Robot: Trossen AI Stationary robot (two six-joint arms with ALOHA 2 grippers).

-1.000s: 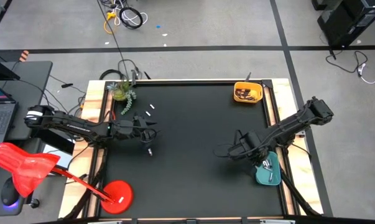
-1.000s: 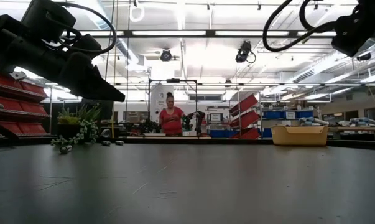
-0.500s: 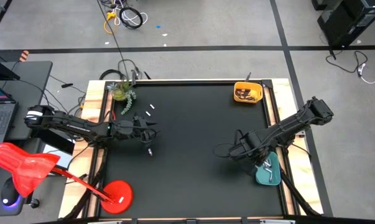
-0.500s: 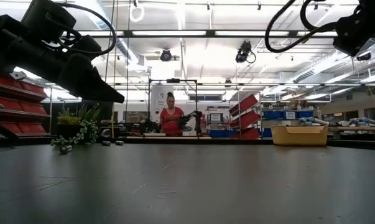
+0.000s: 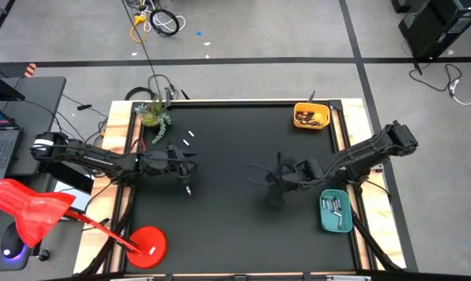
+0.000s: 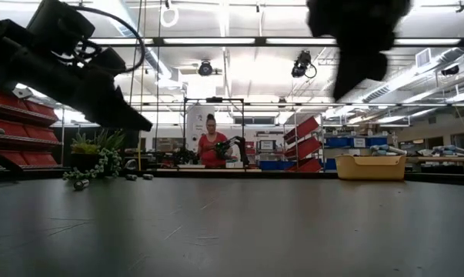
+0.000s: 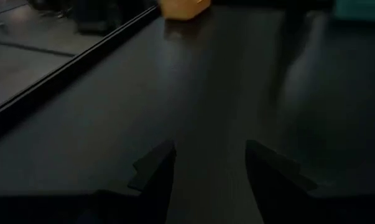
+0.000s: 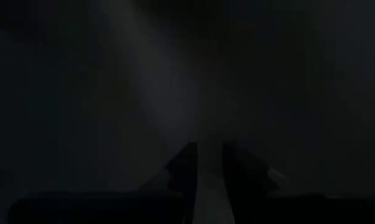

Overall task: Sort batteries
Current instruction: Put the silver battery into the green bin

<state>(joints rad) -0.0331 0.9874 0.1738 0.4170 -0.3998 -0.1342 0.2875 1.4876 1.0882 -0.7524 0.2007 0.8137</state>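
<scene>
Two small pale batteries (image 5: pixel 190 138) lie loose on the black mat at the far left, near a small plant. Silvery batteries (image 5: pixel 334 208) lie in the teal tray (image 5: pixel 323 223) at the near right. Dark ones (image 5: pixel 309 118) lie in the yellow tray (image 5: pixel 297 109) at the far right. My left gripper (image 7: pixel 209 171) hovers open over the mat's left part (image 5: pixel 186 167), with nothing between its fingers. My right gripper (image 5: pixel 273 180) hangs above the mat's middle, left of the teal tray, pointing steeply down. Its fingers (image 8: pixel 209 165) stand a narrow gap apart, with nothing between them.
A potted plant (image 5: pixel 152 115) stands at the mat's far left corner. A red lamp-like stand (image 5: pixel 145 242) sits off the near left corner. A wooden border frames the mat (image 5: pixel 235 226). A person (image 6: pixel 211 146) stands far behind the table.
My right gripper has swung from above the teal tray toward the table's left, out over the middle of the mat, and has tipped to point more steeply down. The teal tray now shows uncovered. My left arm has kept still.
</scene>
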